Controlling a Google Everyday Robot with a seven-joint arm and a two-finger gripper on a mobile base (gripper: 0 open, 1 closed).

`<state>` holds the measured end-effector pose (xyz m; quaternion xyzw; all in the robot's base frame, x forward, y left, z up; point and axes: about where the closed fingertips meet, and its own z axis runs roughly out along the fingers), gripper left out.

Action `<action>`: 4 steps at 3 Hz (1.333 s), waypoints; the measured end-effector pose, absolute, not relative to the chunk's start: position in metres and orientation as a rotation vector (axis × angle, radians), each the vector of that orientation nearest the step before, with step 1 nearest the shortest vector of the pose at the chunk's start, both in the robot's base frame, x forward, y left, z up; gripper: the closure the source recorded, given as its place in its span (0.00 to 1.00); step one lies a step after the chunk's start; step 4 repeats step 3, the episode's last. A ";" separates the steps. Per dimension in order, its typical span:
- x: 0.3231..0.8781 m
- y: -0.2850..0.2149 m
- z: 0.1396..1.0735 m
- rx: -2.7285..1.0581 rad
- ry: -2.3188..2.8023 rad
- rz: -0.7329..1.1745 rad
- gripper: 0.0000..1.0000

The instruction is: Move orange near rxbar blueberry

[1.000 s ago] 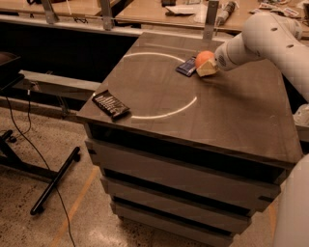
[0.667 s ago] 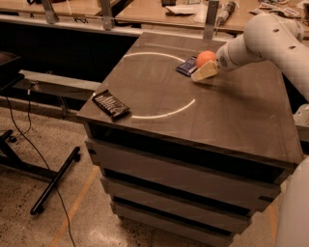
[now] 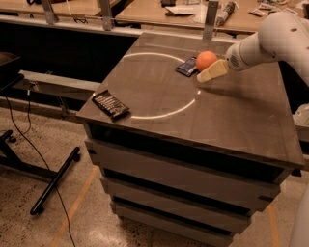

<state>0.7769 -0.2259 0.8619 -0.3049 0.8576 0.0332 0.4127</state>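
The orange (image 3: 206, 60) sits on the dark table top (image 3: 227, 120) at the far right, touching or almost touching the dark blue rxbar blueberry (image 3: 187, 66), which lies flat just to its left. My gripper (image 3: 209, 71), pale and at the end of the white arm (image 3: 270, 41), is right beside the orange on its near right side, low over the table. Part of the orange is hidden behind the gripper.
A black-brown bar with white lettering (image 3: 110, 104) lies at the table's front left corner. A white circle line (image 3: 164, 113) is marked on the top. Wooden benches with clutter (image 3: 183, 9) stand behind. A black stand and cables (image 3: 48, 183) are on the floor at left.
The orange has stayed in place beside the blue bar. The arm and gripper have shifted slightly to the right, leaving more of the orange in view.
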 end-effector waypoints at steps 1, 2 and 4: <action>0.762 -0.250 0.871 -0.749 2.133 0.136 0.00; 0.741 -0.276 0.883 -0.738 2.102 0.204 0.00; 0.741 -0.276 0.883 -0.738 2.102 0.204 0.00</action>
